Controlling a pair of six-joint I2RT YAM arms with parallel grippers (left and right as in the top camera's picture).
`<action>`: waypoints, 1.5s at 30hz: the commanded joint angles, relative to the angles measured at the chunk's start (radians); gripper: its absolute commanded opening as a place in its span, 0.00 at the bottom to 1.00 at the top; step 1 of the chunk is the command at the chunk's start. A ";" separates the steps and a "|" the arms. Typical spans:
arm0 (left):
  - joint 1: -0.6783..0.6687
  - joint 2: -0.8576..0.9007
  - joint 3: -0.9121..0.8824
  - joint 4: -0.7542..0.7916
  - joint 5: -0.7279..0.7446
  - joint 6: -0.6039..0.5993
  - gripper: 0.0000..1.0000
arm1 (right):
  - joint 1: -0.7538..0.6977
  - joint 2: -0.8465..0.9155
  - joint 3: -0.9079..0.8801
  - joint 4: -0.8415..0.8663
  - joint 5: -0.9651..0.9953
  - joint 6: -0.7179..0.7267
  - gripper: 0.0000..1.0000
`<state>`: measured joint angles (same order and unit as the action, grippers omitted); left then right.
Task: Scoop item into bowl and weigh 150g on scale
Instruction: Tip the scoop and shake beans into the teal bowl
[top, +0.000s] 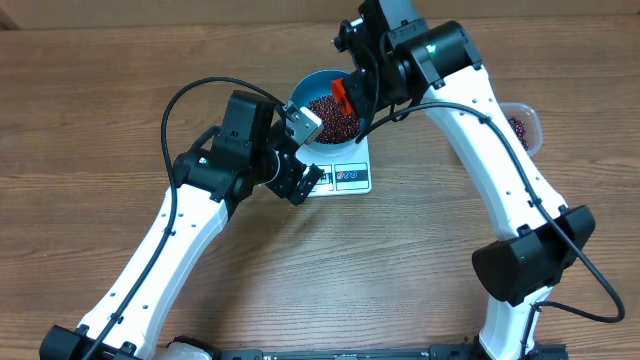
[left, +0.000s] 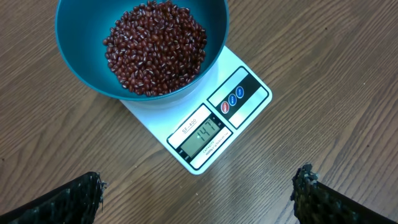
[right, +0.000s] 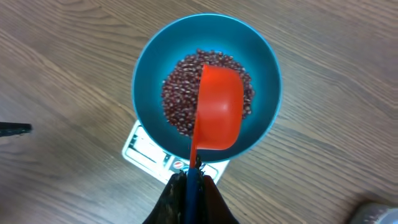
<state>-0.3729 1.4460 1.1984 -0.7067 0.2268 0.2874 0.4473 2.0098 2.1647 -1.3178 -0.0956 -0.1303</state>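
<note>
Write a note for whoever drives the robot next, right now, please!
Left gripper: jaws open, empty, hanging over the table in front of the scale.
Right gripper: jaws shut on the red scoop, held over the blue bowl.
The bowl sits on the scale with beans in it. More beans are in the clear tub on the right arm's side.
Done: the scale seems to read 147.
Left: add a few more beans to reach 150.
</note>
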 joint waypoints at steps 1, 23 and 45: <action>0.000 0.000 0.021 0.003 -0.005 0.004 1.00 | -0.011 -0.001 0.029 0.007 0.050 0.007 0.04; 0.000 0.000 0.021 0.003 -0.005 0.004 1.00 | -0.006 -0.001 0.029 0.027 0.042 0.005 0.04; 0.000 0.000 0.021 0.003 -0.005 0.004 1.00 | 0.038 -0.001 0.029 0.028 0.137 -0.002 0.04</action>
<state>-0.3729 1.4460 1.1984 -0.7067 0.2268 0.2874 0.4858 2.0098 2.1647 -1.2980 0.0311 -0.1310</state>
